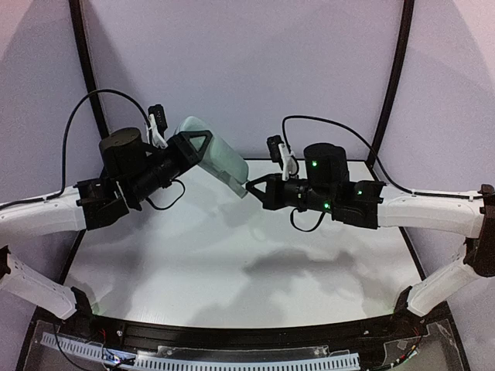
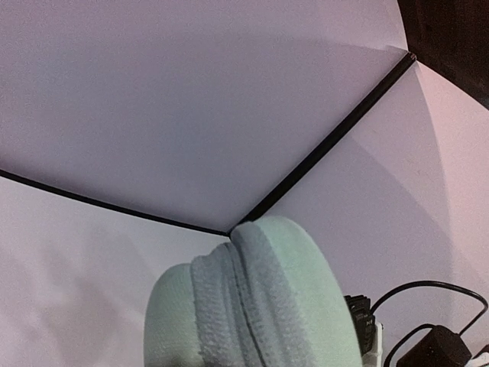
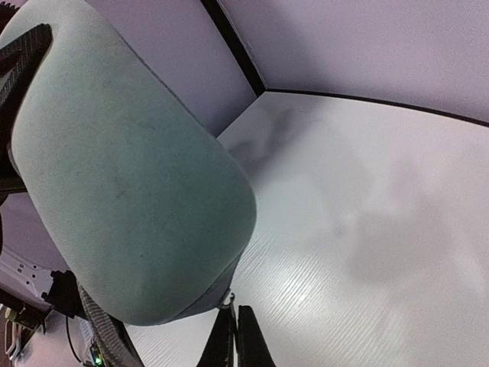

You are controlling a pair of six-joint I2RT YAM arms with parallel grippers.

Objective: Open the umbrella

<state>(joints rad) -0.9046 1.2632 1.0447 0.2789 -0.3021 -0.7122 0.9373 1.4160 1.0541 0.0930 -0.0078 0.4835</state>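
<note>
Mint-green and oval, a closed two-shell case (image 1: 223, 158) hangs in the air above the far part of the white tabletop (image 1: 232, 255), a little left of the middle of the far edge. It is tilted, with its upper end to the far left and its lower end pointing down toward the middle of the tabletop. It touches the surface nowhere.

The left gripper (image 1: 203, 149) reaches in from the left edge and clamps the case's upper half between its black fingers. In the right wrist view one of these fingers (image 3: 29, 42) presses against the case (image 3: 130, 176) at the top left corner. In the left wrist view the case (image 2: 260, 306) fills the bottom of the frame, and a fuzzy fabric seam runs between its two shells.

The right gripper (image 1: 249, 185) comes in from the right edge, with its jaws fully closed. In its own wrist view the right gripper (image 3: 235, 329) has its tips together right at the seam on the case's lower end. Whether they pinch anything there cannot be told.

The umbrella itself is not visible in any view.

Pale lilac walls (image 1: 247, 62) with thin black poles stand behind the tabletop.
</note>
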